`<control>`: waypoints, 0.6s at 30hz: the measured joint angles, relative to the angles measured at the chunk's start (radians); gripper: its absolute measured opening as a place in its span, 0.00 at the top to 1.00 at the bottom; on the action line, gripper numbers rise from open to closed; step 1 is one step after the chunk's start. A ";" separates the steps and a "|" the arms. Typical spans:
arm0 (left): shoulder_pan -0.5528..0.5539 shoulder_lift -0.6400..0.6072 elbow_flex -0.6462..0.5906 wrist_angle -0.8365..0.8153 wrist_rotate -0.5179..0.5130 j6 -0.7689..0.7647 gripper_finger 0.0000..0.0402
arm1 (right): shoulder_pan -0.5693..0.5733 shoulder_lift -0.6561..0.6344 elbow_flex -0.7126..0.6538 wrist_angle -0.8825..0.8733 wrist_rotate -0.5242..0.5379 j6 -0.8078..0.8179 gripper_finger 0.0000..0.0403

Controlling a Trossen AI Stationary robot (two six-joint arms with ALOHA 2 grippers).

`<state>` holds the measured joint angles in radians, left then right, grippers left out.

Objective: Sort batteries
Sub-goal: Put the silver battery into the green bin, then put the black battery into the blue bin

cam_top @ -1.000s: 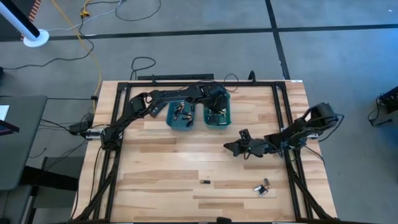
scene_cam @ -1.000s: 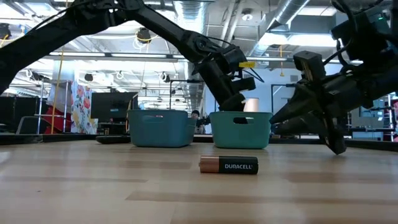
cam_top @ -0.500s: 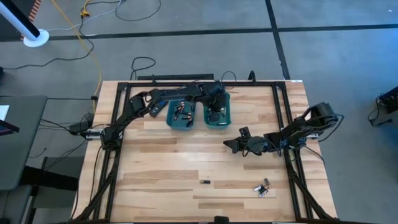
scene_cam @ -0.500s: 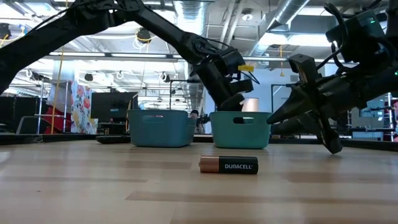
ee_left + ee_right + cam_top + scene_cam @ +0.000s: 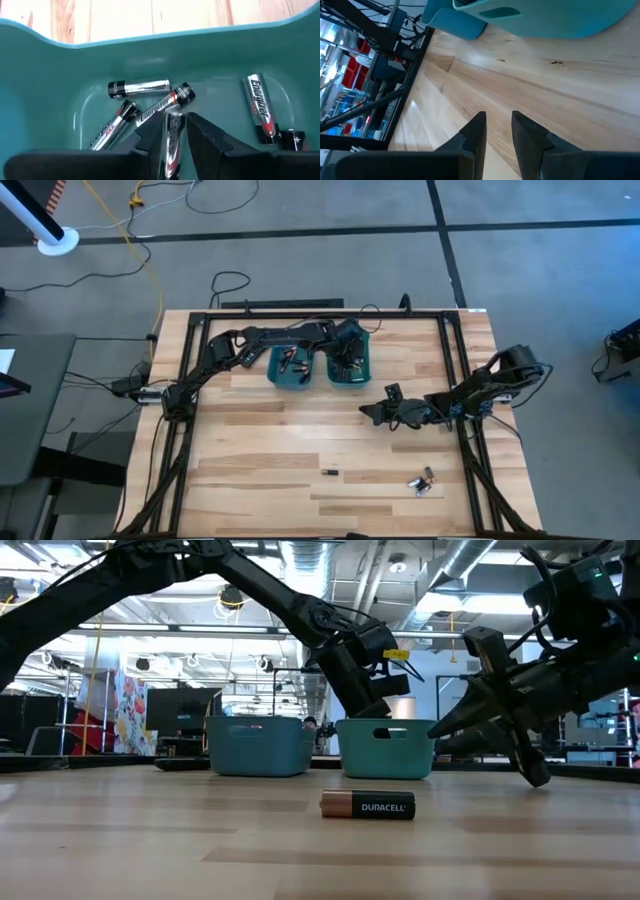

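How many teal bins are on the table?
2. The left bin and the right bin stand side by side on the wooden table; none appears hidden.

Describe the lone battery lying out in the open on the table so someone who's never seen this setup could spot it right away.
Start at the two teal bins at the table's far side, then come toward the near edge. The battery lies on its side on bare wood, alone, left of a small cluster of cells. It is black with a copper end and reads Duracell.
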<state>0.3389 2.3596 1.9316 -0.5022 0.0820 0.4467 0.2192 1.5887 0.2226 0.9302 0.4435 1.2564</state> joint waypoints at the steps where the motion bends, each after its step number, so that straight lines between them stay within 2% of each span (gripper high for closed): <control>1: 0.000 0.000 0.000 0.000 -0.001 -0.003 0.79 | 0.000 0.000 0.000 0.000 0.000 0.000 0.73; 6: 0.000 0.000 0.000 0.006 -0.011 0.005 0.78 | 0.000 0.000 0.000 0.003 0.000 0.001 0.73; 11: 0.000 -0.001 0.016 0.008 -0.091 0.020 0.78 | 0.001 0.000 0.000 0.006 0.000 0.004 0.73; 18: -0.006 -0.004 0.183 -0.137 -0.130 -0.033 0.78 | 0.001 0.000 0.000 0.006 0.000 0.003 0.73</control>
<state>0.3331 2.3554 2.1146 -0.6396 -0.0475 0.4139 0.2199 1.5887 0.2226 0.9360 0.4438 1.2598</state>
